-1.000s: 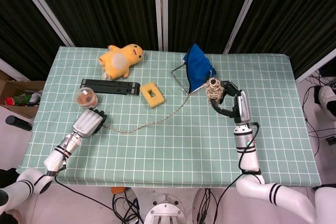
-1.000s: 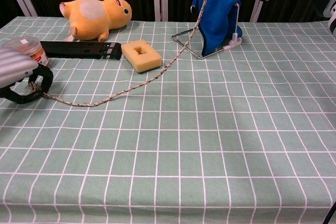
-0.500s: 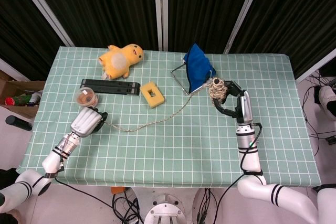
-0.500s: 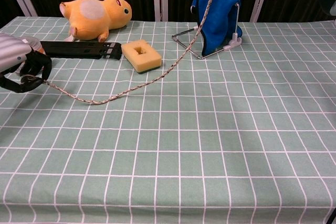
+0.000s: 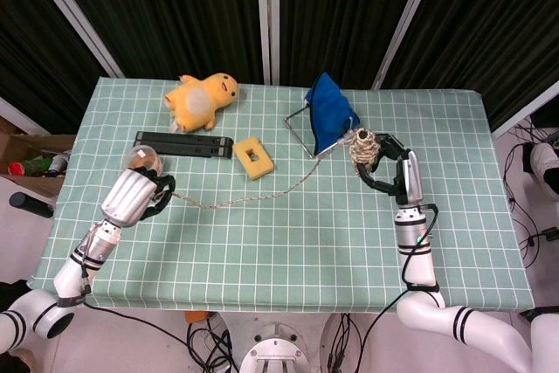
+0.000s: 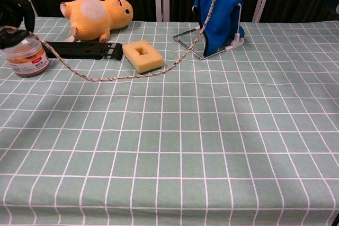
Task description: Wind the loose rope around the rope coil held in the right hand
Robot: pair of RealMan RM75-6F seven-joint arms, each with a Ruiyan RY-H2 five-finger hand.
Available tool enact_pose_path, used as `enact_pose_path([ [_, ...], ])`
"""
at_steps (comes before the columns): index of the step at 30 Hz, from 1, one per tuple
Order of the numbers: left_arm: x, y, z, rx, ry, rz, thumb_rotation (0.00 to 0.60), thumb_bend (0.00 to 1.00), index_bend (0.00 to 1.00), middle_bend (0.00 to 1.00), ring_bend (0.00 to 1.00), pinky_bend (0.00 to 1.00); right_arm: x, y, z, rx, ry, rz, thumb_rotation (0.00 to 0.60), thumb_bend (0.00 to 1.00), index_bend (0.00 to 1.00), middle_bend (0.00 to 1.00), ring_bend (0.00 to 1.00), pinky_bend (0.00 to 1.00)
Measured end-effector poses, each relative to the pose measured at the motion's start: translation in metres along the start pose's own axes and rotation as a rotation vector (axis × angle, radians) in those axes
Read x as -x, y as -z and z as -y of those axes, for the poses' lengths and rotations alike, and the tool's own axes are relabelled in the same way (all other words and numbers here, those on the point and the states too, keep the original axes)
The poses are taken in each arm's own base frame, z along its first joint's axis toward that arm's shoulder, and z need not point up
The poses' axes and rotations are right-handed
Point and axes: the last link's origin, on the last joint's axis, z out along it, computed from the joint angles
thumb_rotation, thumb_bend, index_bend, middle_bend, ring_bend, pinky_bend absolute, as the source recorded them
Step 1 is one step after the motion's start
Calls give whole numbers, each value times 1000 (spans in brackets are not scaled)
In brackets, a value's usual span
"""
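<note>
Rope coil (image 5: pixel 362 148) sits in the right hand (image 5: pixel 390 172), held up in the air near the blue cloth (image 5: pixel 329 113) on its wire stand (image 5: pixel 301 133). The fingers wrap round the coil. In the chest view only the bottom of the coil shows, at the top edge.

Loose rope (image 5: pixel 262 196) runs from the coil down over the tabletop (image 5: pixel 288 251), hangs in a curve just in front of the yellow sponge (image 5: pixel 252 156), then lifts up to the left hand (image 5: pixel 133 196). That hand is raised off the tabletop w/ the rope end held in its dark fingers (image 6: pixel 13 11). The fingers are curled in tight on the rope.

A small jar (image 6: pixel 25 56) w/ a white and red label stands right below the left hand. A black bar (image 5: pixel 182 143) lies flat next to it. A yellow duck toy (image 5: pixel 202 100) lies on its side at the back. The tabletop has a green checked cover.
</note>
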Motion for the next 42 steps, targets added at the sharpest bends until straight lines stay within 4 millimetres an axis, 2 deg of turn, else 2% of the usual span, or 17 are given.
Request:
enact_pose_path([
  [4, -33, 4, -11, 17, 42, -56, 600, 447, 796, 771, 672, 700, 4, -7, 1, -7, 19, 11, 600, 619, 755, 613, 562, 759],
  [11, -93, 7, -33, 56, 132, -141, 600, 447, 799, 774, 676, 705, 21, -31, 5, -8, 107, 64, 600, 618, 755, 613, 560, 759],
  [17, -137, 1, -55, 109, 189, -166, 600, 448, 800, 778, 691, 717, 50, -54, 7, -17, 247, 148, 600, 619, 755, 612, 560, 759],
  [21, -163, -12, -73, 148, 212, -151, 600, 447, 801, 782, 711, 730, 77, -64, 3, -23, 304, 207, 600, 622, 755, 613, 560, 759],
  [30, -199, -54, -105, 187, 316, -102, 600, 448, 801, 782, 712, 730, 128, -67, -3, -27, 318, 298, 600, 628, 755, 613, 561, 759],
  [37, -216, -89, -123, 178, 414, -75, 600, 447, 802, 784, 714, 731, 148, -68, 2, -35, 286, 333, 600, 628, 754, 613, 561, 759],
  [42, -224, -120, -136, 146, 495, -40, 600, 447, 804, 792, 722, 735, 161, -59, 4, -26, 247, 365, 600, 622, 755, 613, 561, 759],
])
